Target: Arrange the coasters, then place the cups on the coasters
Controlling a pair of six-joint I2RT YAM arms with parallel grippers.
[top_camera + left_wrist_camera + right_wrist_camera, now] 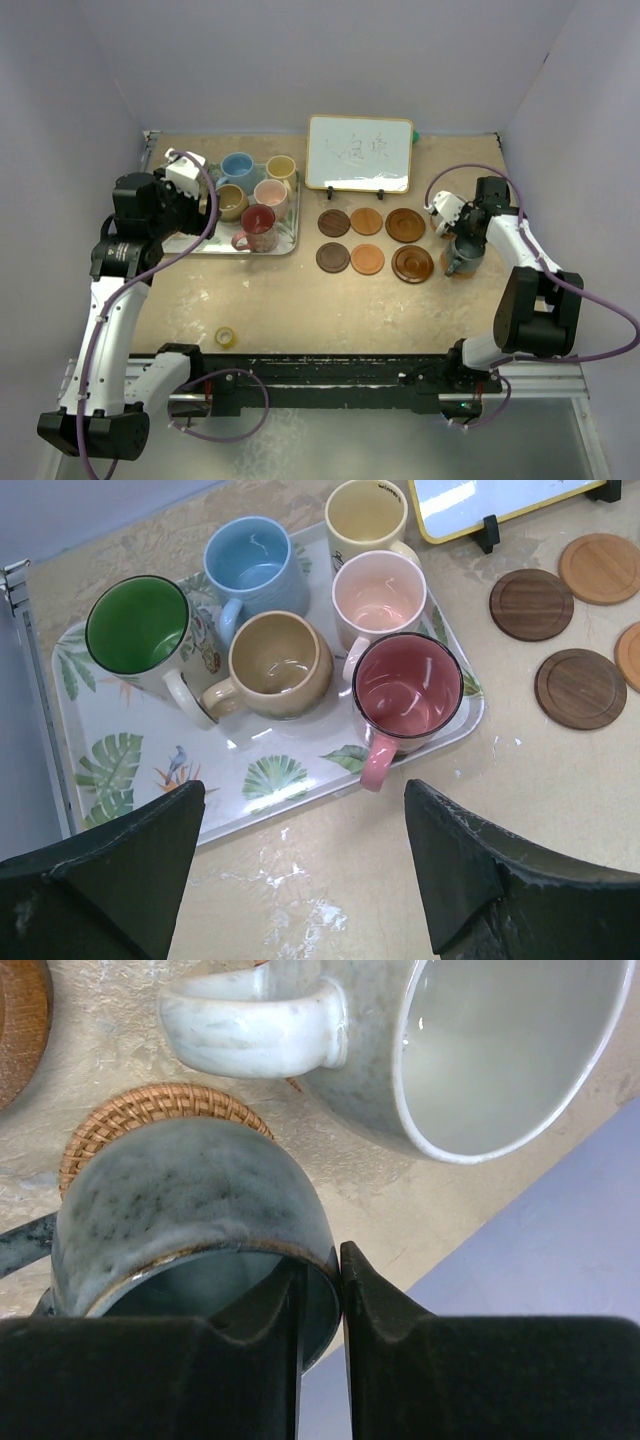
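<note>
My right gripper (322,1270) straddles the rim of a dark grey cup (190,1210), one finger inside and one outside. A thin gap shows between the inner finger and the wall. This cup stands on a woven coaster (150,1110). A pale grey cup (500,1050) stands just beyond it. Six brown and orange coasters (367,240) lie in two rows mid-table. My left gripper (300,870) hangs open and empty over the table by the front edge of the leaf tray (150,780). The tray holds the green-lined (138,630), blue (250,560), yellow (365,515), tan (280,665), pink (380,595) and red (408,690) cups.
A small whiteboard (359,152) stands on its feet behind the coasters. A yellow tape roll (226,337) lies near the front left. The lilac side wall (590,150) rises close to the right of the grey cups.
</note>
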